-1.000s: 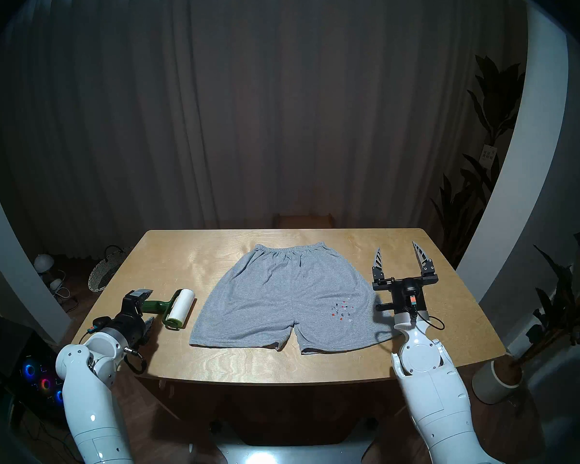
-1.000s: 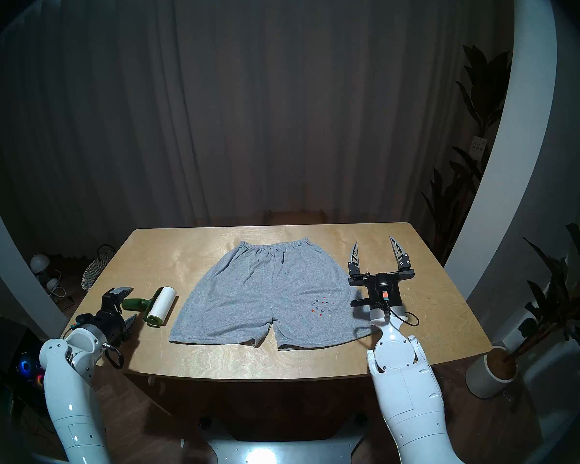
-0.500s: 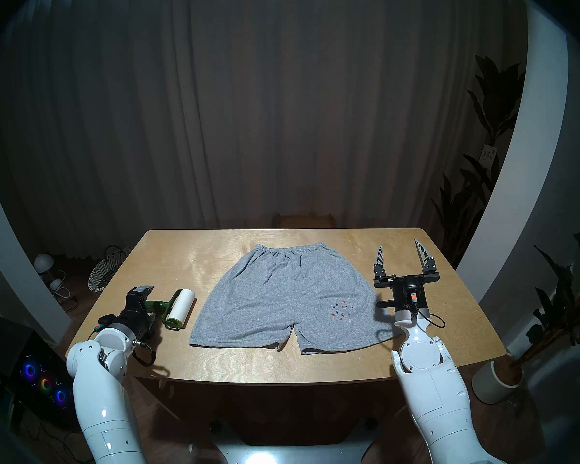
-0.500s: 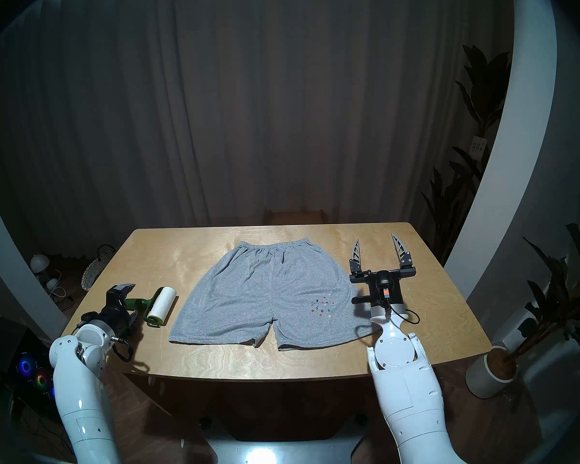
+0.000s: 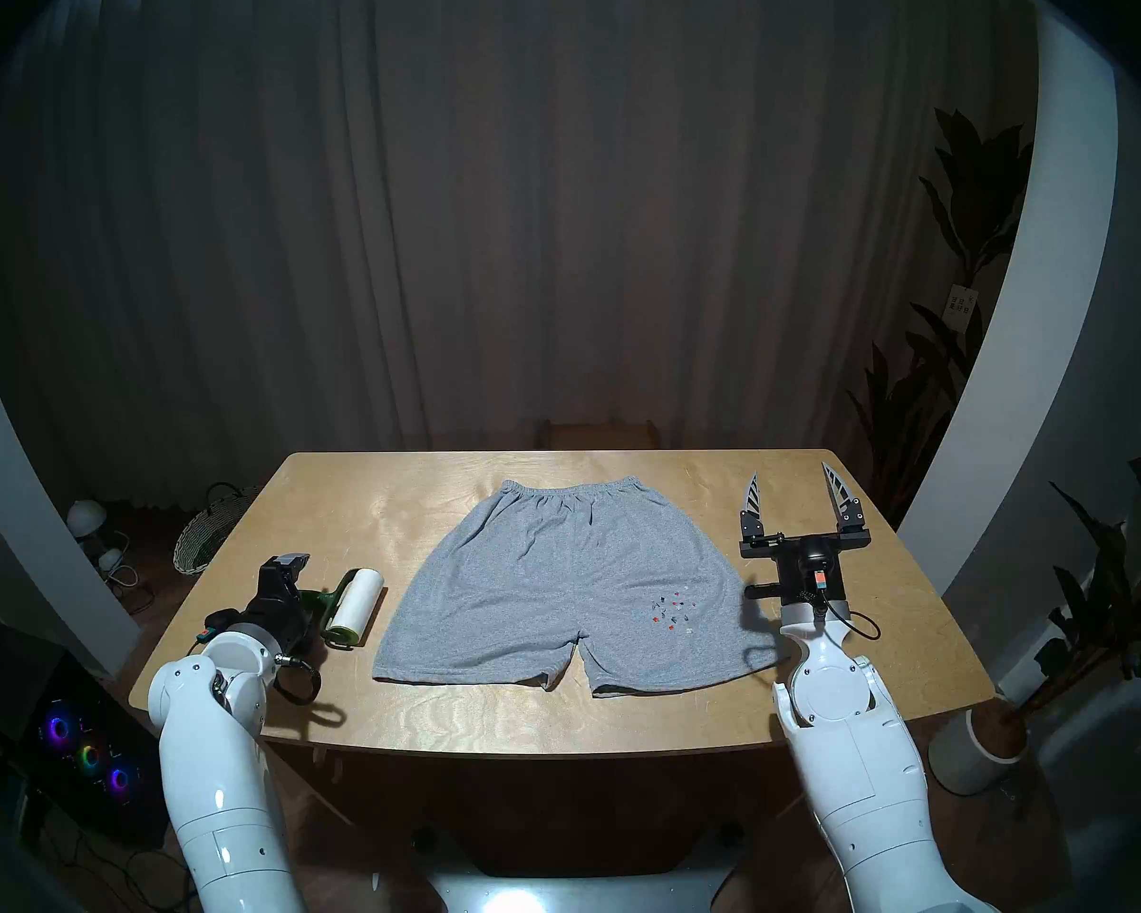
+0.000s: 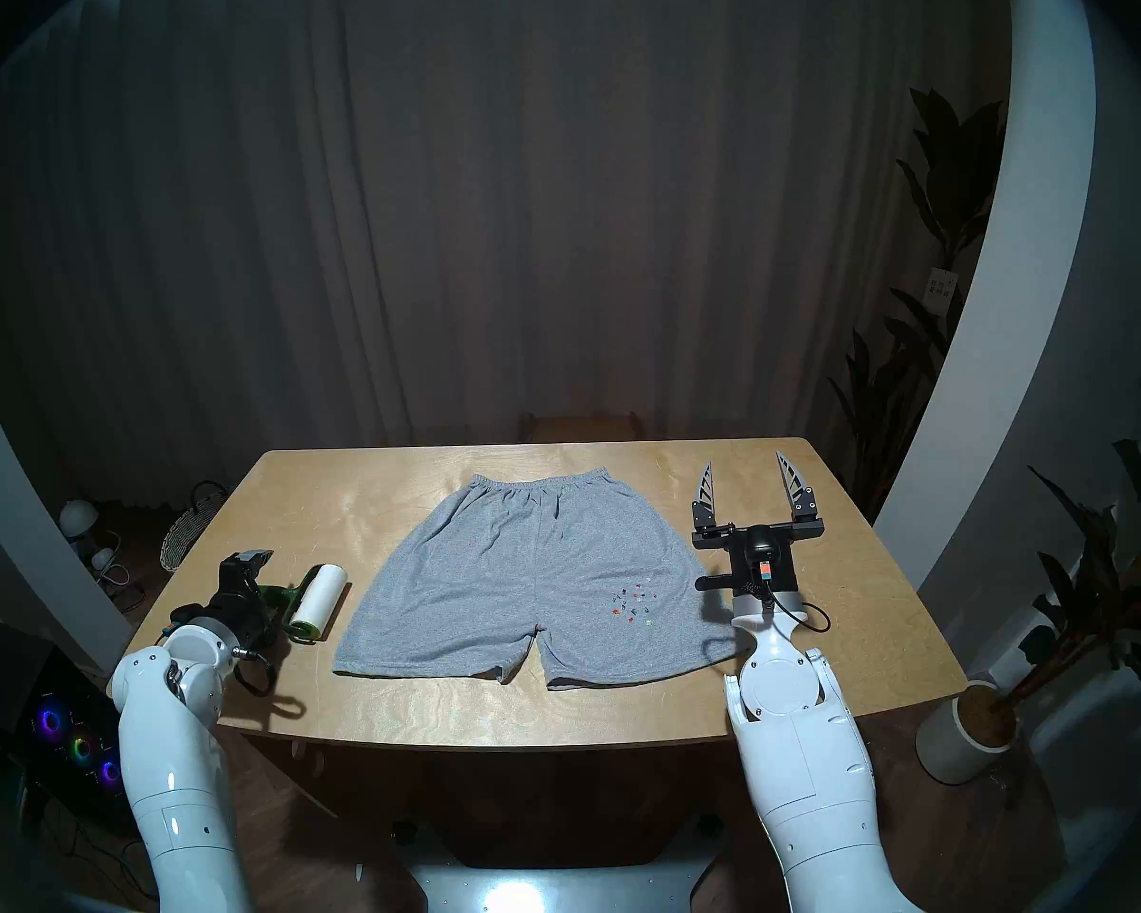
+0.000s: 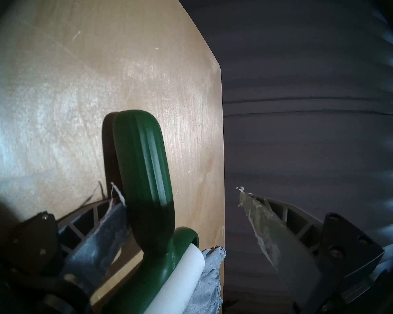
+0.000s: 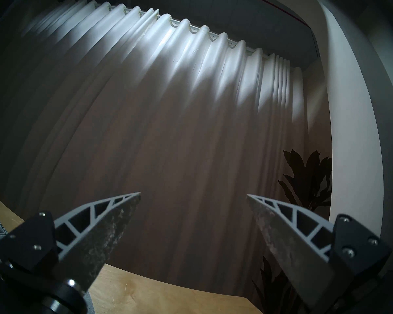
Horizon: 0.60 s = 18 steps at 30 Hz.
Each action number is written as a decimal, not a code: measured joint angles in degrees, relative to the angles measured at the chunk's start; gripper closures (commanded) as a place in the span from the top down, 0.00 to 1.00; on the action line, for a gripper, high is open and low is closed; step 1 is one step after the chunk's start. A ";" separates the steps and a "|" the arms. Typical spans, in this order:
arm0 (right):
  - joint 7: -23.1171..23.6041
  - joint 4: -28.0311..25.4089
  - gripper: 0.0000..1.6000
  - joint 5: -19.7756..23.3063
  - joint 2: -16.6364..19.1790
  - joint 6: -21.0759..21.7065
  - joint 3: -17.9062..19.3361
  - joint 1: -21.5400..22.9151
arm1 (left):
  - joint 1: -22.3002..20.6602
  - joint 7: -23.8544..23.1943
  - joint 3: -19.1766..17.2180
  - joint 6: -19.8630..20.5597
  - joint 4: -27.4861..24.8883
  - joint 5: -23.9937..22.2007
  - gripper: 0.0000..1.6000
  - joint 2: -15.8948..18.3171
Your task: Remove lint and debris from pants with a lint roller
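one pair grey shorts [image 5: 558, 582] lay just right of left gripper [image 5: 299, 594]. one lint roller [image 5: 349, 607], handle between its fingers. one speck cluster [image 5: 671, 610], pieces too small to count, left of right gripper [image 5: 795, 493]. one table [image 5: 436, 714] stood under both grippers. two potted plants [image 5: 1081, 628] stood right of it.

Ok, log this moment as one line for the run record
phase: reaching | left end effector: open, straddling lint roller handle, no grip | right end effector: open, raised | debris: on shorts
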 measured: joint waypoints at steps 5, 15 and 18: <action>0.17 -0.03 1.00 0.01 0.25 0.00 -0.04 0.12 | -0.37 -0.80 0.41 -0.66 0.70 0.37 1.00 0.07; 0.32 0.00 1.00 -0.56 0.84 0.00 -0.06 0.67 | -0.75 -3.20 1.29 -1.86 2.32 1.18 1.00 0.51; 0.33 0.00 1.00 -0.71 0.98 0.01 -0.06 0.79 | -0.94 -4.01 1.59 -2.27 2.82 1.52 0.88 0.70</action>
